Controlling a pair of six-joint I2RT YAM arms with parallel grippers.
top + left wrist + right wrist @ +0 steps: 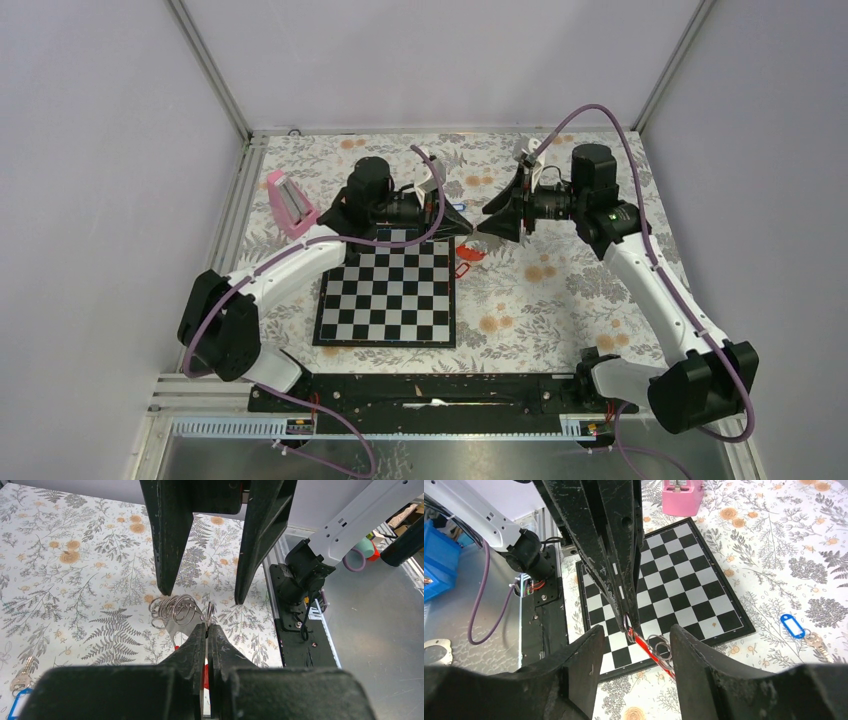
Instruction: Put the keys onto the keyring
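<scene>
Left wrist view shows the left gripper [206, 629] pressed fully together on the small thin metal keyring [210, 614] with its curved white-and-red strap fob. It pinches the ring's edge at the fingertips, up off the floral-print tablecloth [75, 580]. The right gripper [202, 596] faces it from 12 o'clock with its jaws parted about halfway, one on either side of the ring, and grips nothing.

In the right wrist view the keyring's long axis runs from 10 to 4 o'clock. The pinched ring is at the 10 end, and the red strap with a cluster of wire loops trails toward 4.

Neither key appears to be threaded. The small metal blue-tagged key [799, 630] lies flat on the cloth at 3 o'clock of the ring, well apart from it. Its tag is toward 10 o'clock and its blade toward 4. In the top view a red plastic tag, likely the red-tagged key [462, 270], lies just beside the right edge of the black-and-white chessboard [385, 300], at 6 o'clock of the grippers. Its blade is too small to make out.

The ring is presented and a key has yet to be fetched. The right gripper probably needs to back off, descend on one key and grasp it with the hole left exposed. It then has to bring that hole to the ring's split, which calls for fine alignment.
</scene>
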